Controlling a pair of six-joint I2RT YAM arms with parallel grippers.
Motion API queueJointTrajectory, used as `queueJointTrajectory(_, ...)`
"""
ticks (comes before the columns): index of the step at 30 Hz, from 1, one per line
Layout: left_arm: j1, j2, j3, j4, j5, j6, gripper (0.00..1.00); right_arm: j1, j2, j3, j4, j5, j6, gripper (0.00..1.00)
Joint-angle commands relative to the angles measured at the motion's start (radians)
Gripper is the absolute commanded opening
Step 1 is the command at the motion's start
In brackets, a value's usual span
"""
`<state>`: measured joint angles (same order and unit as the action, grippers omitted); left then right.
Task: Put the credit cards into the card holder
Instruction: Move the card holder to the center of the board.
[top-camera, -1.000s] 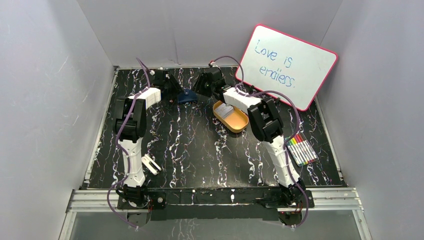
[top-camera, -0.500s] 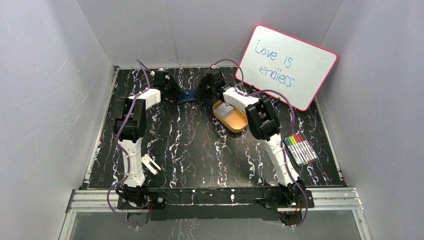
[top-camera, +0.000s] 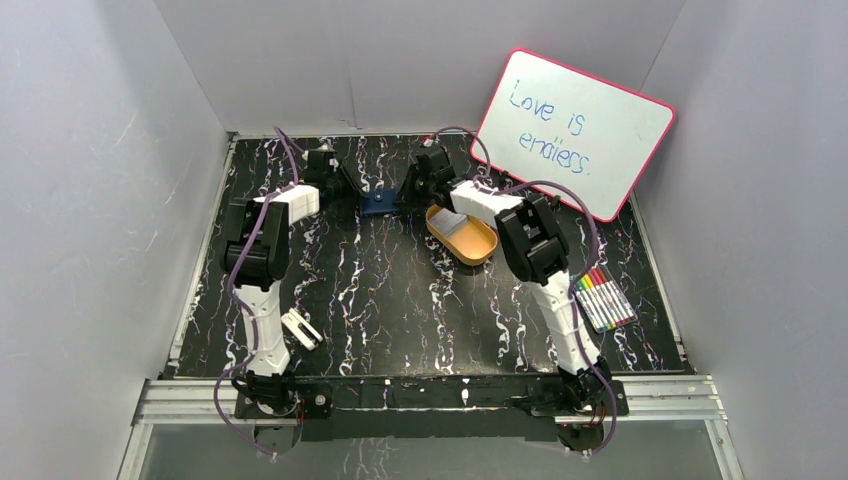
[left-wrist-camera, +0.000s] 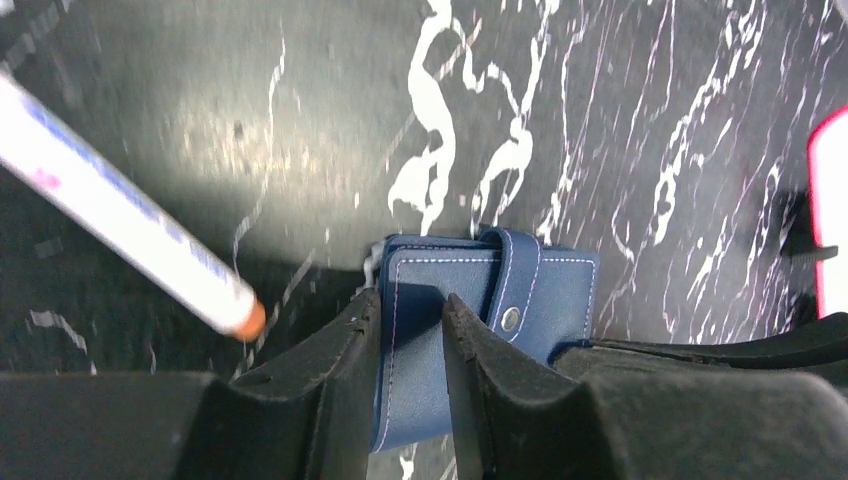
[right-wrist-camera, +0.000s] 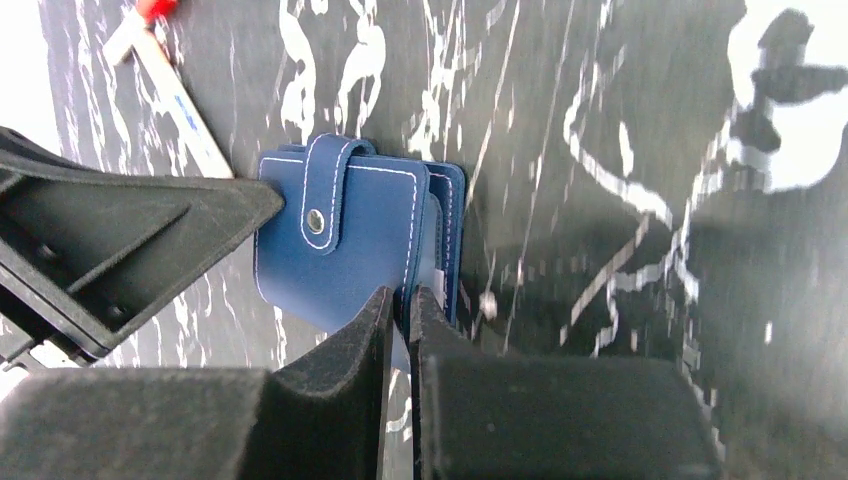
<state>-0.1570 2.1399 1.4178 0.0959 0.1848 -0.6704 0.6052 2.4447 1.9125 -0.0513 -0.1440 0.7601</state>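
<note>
The left arm (top-camera: 262, 240) rises from its base, bends at the elbow and reaches forward to the left side of the card holder (top-camera: 379, 203). The right arm (top-camera: 525, 240) takes a matching pose on the holder's right side.

The left gripper (left-wrist-camera: 410, 298) has its jaws narrowed. One finger is outside the card holder's edge and the other is over its cover. Firm contact cannot be confirmed.

The right gripper (right-wrist-camera: 400, 292) has its jaws nearly together, pinching a thin flap of the card holder.
</note>
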Motion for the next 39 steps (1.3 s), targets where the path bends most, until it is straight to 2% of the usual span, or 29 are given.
queueJointTrajectory(1, -0.035, -0.138, -0.094, -0.05, 0.042, -0.004, 0.27, 0.057, -0.162, -0.179, 0.036, -0.009, -0.005, 0.14)
queueJointTrajectory(5, -0.056, -0.245, -0.209, -0.062, 0.02, -0.01, 0.26, 0.098, -0.276, -0.324, 0.062, 0.026, 0.01, 0.15)
queueJointTrajectory(12, -0.124, -0.457, -0.427, -0.084, -0.033, -0.006, 0.26, 0.217, -0.431, -0.488, 0.04, 0.105, 0.032, 0.15)
queueJointTrajectory(21, -0.29, -0.631, -0.622, -0.116, -0.08, -0.029, 0.28, 0.368, -0.681, -0.863, 0.042, 0.21, 0.109, 0.18)
queueJointTrajectory(23, -0.302, -0.653, -0.644, -0.117, -0.075, -0.031, 0.33, 0.395, -0.744, -0.943, 0.07, 0.214, 0.131, 0.26)
queueJointTrajectory(26, -0.305, -0.702, -0.657, -0.133, -0.078, -0.027, 0.45, 0.427, -0.84, -1.025, 0.063, 0.239, 0.134, 0.45)
queueJointTrajectory(29, -0.306, -0.777, -0.632, -0.212, -0.117, -0.008, 0.6, 0.435, -0.937, -1.043, 0.012, 0.268, 0.075, 0.56)
queueJointTrajectory(30, -0.306, -0.81, -0.622, -0.252, -0.151, -0.005, 0.69, 0.435, -0.959, -1.032, -0.019, 0.284, 0.048, 0.58)
queueJointTrajectory(31, -0.306, -0.845, -0.614, -0.303, -0.213, -0.007, 0.89, 0.433, -0.981, -1.018, -0.038, 0.287, 0.011, 0.6)
queueJointTrajectory(33, -0.308, -0.921, -0.621, -0.389, -0.309, -0.047, 0.92, 0.429, -0.981, -0.962, -0.093, 0.285, -0.072, 0.61)
queueJointTrajectory(35, -0.309, -1.009, -0.653, -0.438, -0.347, -0.11, 0.92, 0.418, -0.952, -0.91, -0.137, 0.28, -0.151, 0.61)
queueJointTrajectory(39, -0.308, -1.11, -0.744, -0.457, -0.295, -0.233, 0.93, 0.337, -0.871, -0.851, -0.136, 0.198, -0.224, 0.59)
